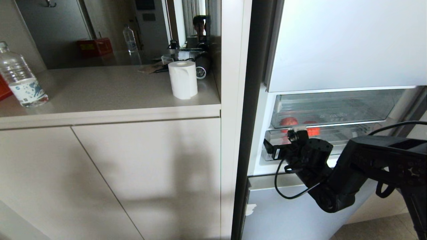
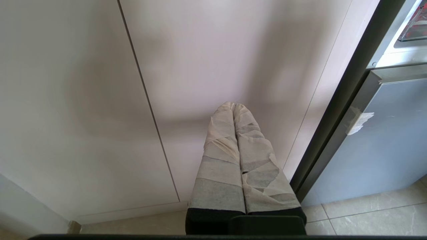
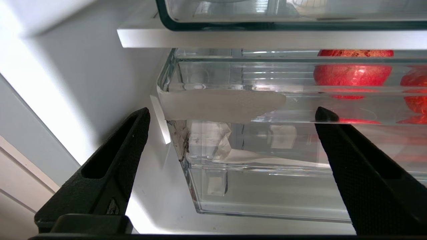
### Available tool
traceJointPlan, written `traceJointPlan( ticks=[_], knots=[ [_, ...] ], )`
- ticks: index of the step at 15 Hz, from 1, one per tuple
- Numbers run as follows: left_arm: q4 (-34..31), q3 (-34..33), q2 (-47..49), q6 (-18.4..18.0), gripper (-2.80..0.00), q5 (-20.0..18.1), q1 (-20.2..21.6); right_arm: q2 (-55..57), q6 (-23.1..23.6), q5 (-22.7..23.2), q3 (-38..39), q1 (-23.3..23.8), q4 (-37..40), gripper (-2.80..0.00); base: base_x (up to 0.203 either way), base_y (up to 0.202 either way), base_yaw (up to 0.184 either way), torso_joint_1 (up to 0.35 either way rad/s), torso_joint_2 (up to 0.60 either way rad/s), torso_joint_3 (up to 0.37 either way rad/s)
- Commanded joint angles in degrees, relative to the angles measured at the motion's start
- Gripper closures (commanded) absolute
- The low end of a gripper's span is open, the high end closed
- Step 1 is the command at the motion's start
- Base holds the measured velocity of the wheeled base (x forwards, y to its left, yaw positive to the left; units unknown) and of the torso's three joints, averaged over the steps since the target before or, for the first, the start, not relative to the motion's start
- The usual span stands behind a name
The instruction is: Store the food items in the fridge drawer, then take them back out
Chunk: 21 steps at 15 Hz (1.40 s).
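The right end effector point(image 3: 230, 116) hangs wide open and empty just in front of the fridge drawer point(image 3: 267, 186), level with its taped front lip, while the red fruit point(image 3: 352, 73) and the orange-red fruit point(image 3: 413, 90) lie inside toward the drawer's far side. To do this well, I'd say it should centre on the thick lip, close squarely on it and move the drawer straight along its runners, so it does not skew under the upper clear drawer point(image 3: 283, 13). The left end effector point(image 2: 238, 156), fingers pressed together, idles by the cabinet door point(image 2: 83, 100).
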<state>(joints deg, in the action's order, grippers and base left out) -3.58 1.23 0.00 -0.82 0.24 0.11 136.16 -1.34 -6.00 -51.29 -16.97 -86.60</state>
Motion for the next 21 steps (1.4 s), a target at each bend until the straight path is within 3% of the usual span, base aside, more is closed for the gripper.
traceJointPlan(
  ticks=[1,14,15,21],
  knots=[
    [0.0,0.0,0.1,0.0,0.00,0.0,0.1,0.2,-0.1,0.0,0.8,-0.2,-0.5,-2.80,0.000,0.000,0.000,0.000,0.00,0.000],
    [0.0,0.0,0.1,0.0,0.00,0.0,0.1,0.6,-0.3,0.0,0.2,-1.0,-0.6,-2.80,0.000,0.000,0.000,0.000,0.00,0.000],
    [0.0,0.0,0.1,0.0,0.00,0.0,0.0,0.6,-0.3,0.0,-0.1,-1.2,-0.6,0.00,0.000,0.000,0.000,0.000,0.00,0.000],
    [0.0,0.0,0.1,0.0,0.00,0.0,0.1,1.1,-0.1,-0.1,-1.5,-4.2,-0.1,0.00,0.000,0.000,0.000,0.000,0.00,0.000]
  ],
)
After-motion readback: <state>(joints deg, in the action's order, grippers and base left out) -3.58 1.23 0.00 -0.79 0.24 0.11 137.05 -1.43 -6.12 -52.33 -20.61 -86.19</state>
